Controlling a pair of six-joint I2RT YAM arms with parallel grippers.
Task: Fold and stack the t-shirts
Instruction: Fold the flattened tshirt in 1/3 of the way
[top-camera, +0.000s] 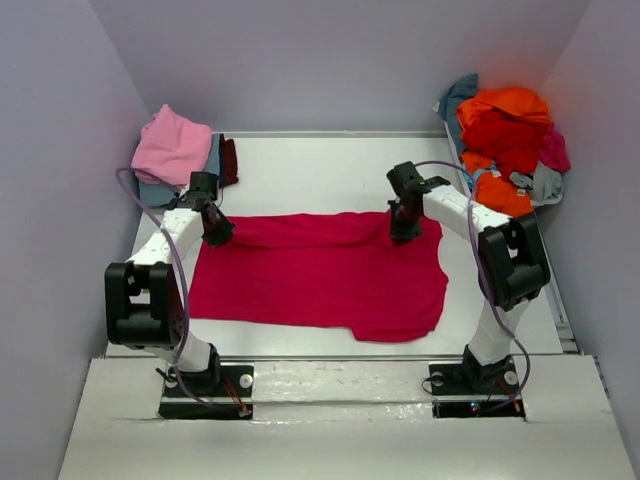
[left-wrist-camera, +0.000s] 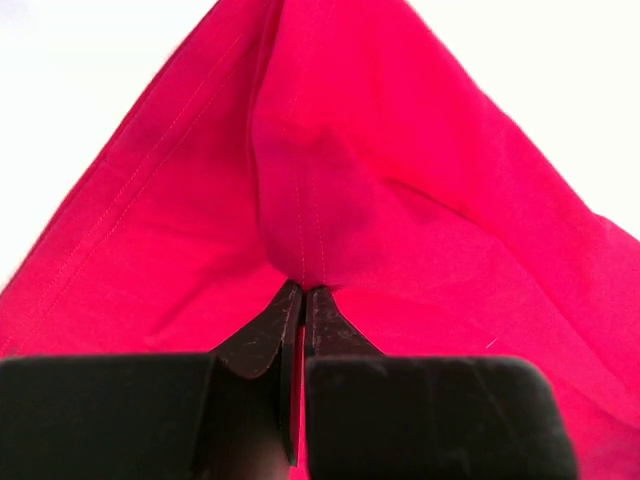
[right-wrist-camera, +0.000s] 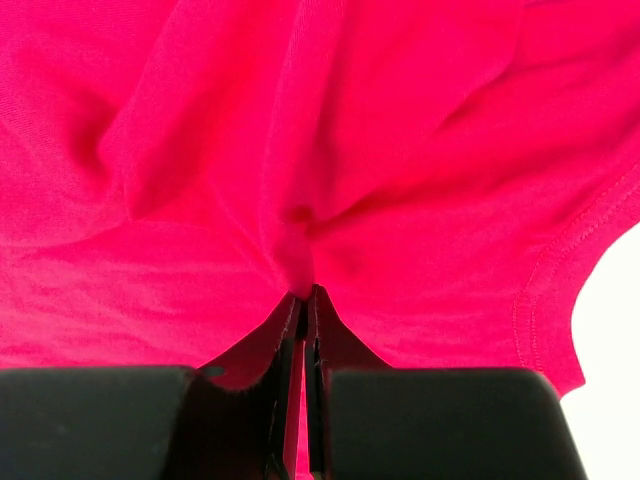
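**A:** Where is the soft magenta-red cloth t-shirt (top-camera: 320, 275)?

**B:** Spread flat across the middle of the white table (top-camera: 320, 165), between the two arms.

**A:** And the claws?

**B:** The left gripper (top-camera: 218, 235) is pinched tight on the shirt's far left corner. The right gripper (top-camera: 403, 232) is pinched tight on a fold at the far edge, toward the right. In both wrist views the cloth bunches up right at the fingertips.

**A:** What lies around it?

**B:** In the far left corner a pink tee (top-camera: 172, 145) sits on a dusty blue tee (top-camera: 160, 190), with a maroon tee (top-camera: 229, 160) beside them. At the far right is a loose heap: an orange tee (top-camera: 510, 105), a red tee (top-camera: 505, 135), a teal tee (top-camera: 460, 95) and a grey tee (top-camera: 545, 185). Both piles lie apart from the spread shirt.
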